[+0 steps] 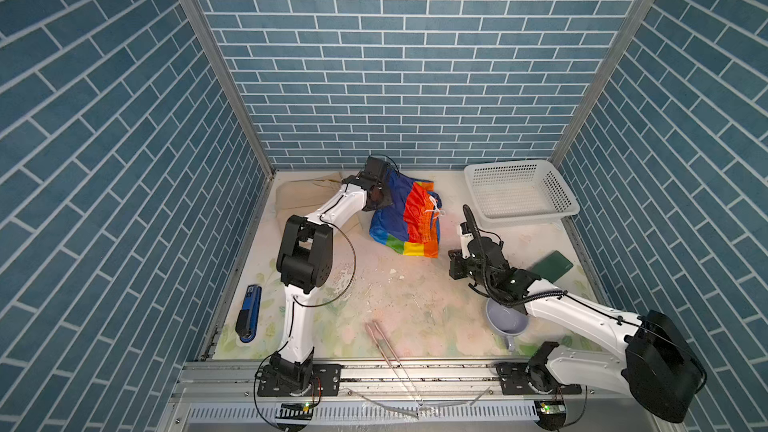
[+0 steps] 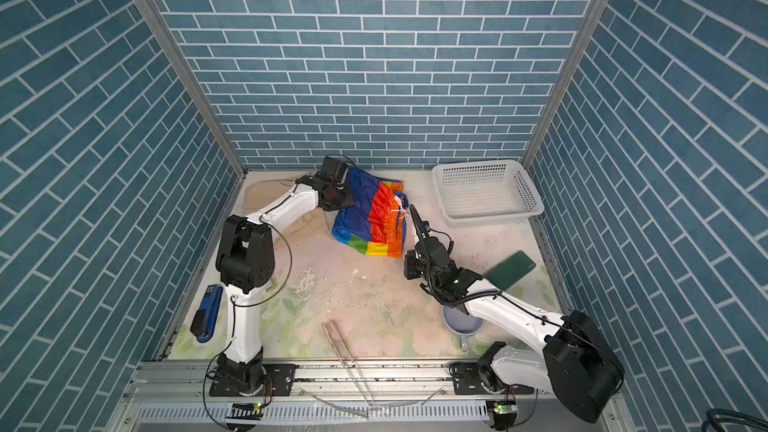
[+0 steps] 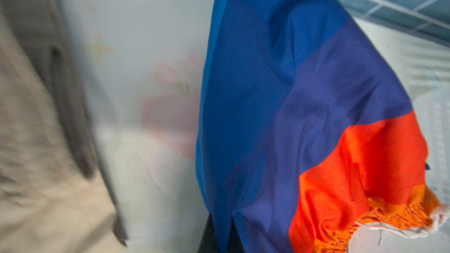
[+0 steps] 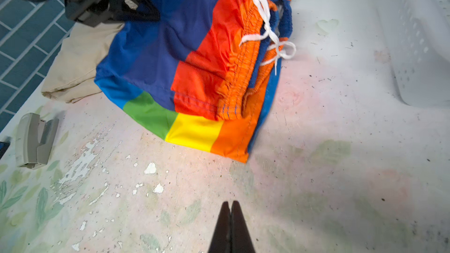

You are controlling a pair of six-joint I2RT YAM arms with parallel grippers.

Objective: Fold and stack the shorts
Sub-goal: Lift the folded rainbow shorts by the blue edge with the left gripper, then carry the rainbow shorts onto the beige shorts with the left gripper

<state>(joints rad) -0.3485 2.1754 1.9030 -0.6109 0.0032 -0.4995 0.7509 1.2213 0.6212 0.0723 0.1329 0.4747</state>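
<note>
The rainbow-striped shorts (image 1: pixel 409 218) (image 2: pixel 374 218) lie bunched at the back middle of the table, with the white drawstring (image 4: pixel 267 32) on top. My left gripper (image 1: pixel 383 200) (image 4: pixel 153 15) is shut on their blue edge (image 3: pixel 280 93) and holds it a little above the table; in the left wrist view the blue cloth runs down between the dark jaws of that gripper (image 3: pixel 222 236). The beige shorts (image 1: pixel 307 197) (image 4: pixel 78 64) lie behind and under the left arm, partly hidden. My right gripper (image 4: pixel 230 205) (image 1: pixel 465 211) is shut and empty, over bare table near the orange corner.
A white perforated basket (image 1: pixel 557 191) (image 2: pixel 527 191) stands at the back right. A green flat case (image 1: pixel 552 268) and a lilac cup (image 1: pixel 505 322) sit by the right arm. A blue stapler and tongs (image 1: pixel 386 347) lie near the front, a grey stapler under the left arm.
</note>
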